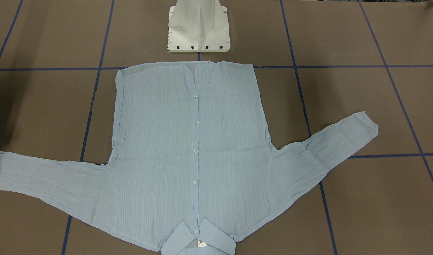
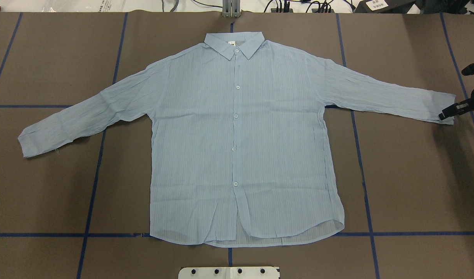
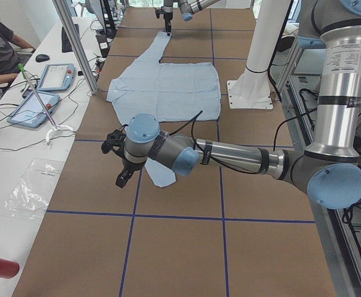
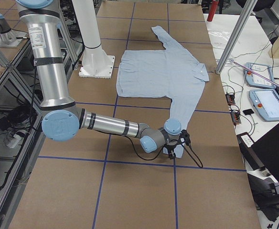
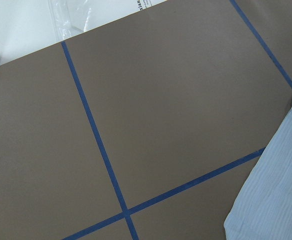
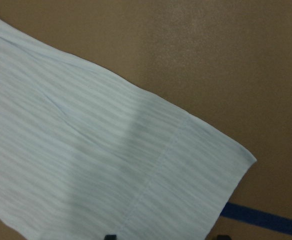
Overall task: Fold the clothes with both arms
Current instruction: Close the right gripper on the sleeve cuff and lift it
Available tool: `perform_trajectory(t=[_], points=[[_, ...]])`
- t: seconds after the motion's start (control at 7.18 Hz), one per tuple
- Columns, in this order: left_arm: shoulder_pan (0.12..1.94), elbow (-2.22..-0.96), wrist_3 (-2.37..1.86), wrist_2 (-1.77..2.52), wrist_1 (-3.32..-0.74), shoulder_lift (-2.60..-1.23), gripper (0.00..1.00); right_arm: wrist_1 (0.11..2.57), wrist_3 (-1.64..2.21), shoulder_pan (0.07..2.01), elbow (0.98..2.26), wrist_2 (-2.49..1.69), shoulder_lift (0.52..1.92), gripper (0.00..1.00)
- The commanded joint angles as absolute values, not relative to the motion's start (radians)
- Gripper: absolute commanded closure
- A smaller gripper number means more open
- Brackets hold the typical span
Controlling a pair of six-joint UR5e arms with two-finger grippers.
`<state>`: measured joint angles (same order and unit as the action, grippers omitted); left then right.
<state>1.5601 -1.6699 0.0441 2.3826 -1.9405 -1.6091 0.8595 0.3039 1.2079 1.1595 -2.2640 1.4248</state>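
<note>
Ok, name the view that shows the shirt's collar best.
Overhead exterior: the collar lies whole and flat. The front-facing view crops it at the bottom; side views show it small; wrist cameras catch only sleeve.

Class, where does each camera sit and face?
Front-facing: across the table, facing robot; shirt, base.
Overhead: behind robot, looking down; right gripper by cuff.
Left side: table end; left arm near.
Right side: other end; right arm near.
Left wrist: down at table, other cuff.
Right wrist: down at cuff.
All show the shirt.
</note>
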Motion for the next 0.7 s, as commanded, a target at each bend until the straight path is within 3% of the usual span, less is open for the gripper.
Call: perform_trajectory(t=[0.0, 0.56], points=[[1.560, -1.672, 0.043, 2.384, -1.940, -1.609, 0.01, 0.861, 0.302, 1.207, 1.161, -2.281, 1.431, 0.42], [1.560, -1.672, 0.043, 2.384, -1.940, -1.609, 0.01, 0.861, 0.302, 1.213, 1.164, -2.298, 1.440, 0.49]])
